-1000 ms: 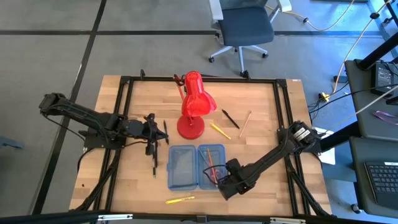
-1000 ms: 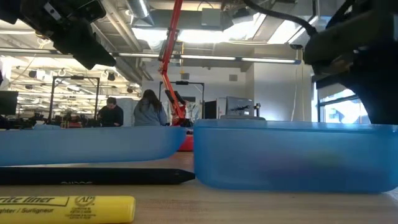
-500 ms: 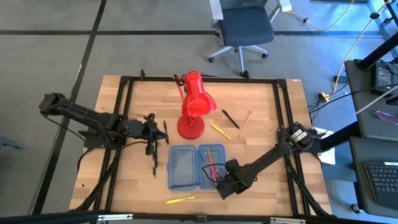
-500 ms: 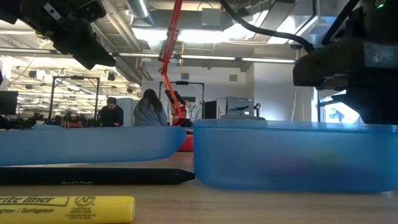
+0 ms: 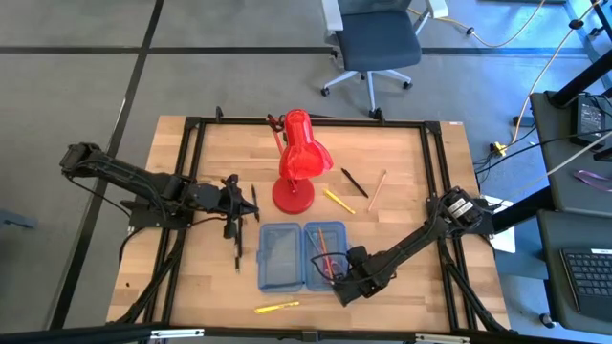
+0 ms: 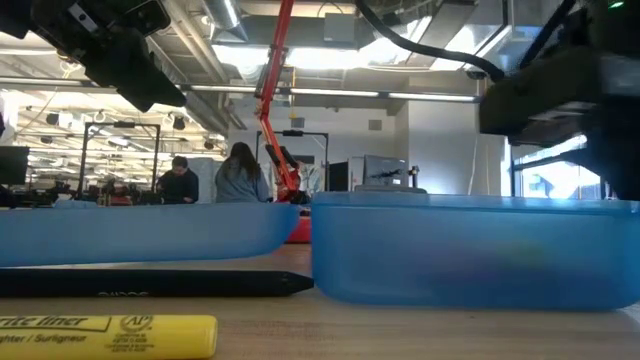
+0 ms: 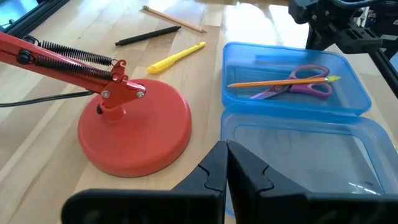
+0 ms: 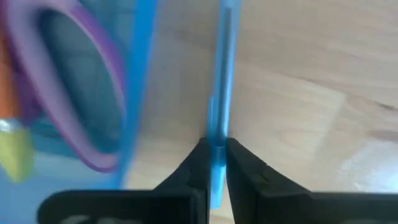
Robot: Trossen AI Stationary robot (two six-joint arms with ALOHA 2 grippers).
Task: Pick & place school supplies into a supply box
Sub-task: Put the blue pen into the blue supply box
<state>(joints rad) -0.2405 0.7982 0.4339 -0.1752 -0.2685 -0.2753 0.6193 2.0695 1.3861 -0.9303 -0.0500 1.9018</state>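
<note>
The blue supply box (image 5: 302, 256) lies open near the table's front middle. Its right half holds purple-handled scissors (image 7: 292, 86) and an orange pencil (image 7: 280, 81). My right gripper (image 5: 336, 281) is at that half's near right corner, shut on a thin blue pen. My left gripper (image 7: 226, 163) hovers shut and empty left of the red lamp (image 5: 296, 158). Flat on the wood lie a black pen (image 5: 237, 250), a yellow highlighter (image 5: 277, 307), another black pen (image 5: 354, 182), a yellow pen (image 5: 338, 200) and a wooden pencil (image 5: 377, 189). My right gripper pinches the thin blue pen beside the box's right half between its two fingers, near the near right corner. The fingers (image 8: 198, 163) stand one on each side of the pen. The box rests flat on the table.
The red lamp's round base (image 7: 134, 127) stands just behind the box's left half, and its arm rises over the far middle. Black frame rails (image 5: 191, 191) run along the table's sides. An office chair (image 5: 378, 43) stands beyond the far edge.
My right gripper has edged toward the table's left, up against the box's right wall, and its fingers have shut on the blue pen. The box and the loose supplies have stayed where they were.
</note>
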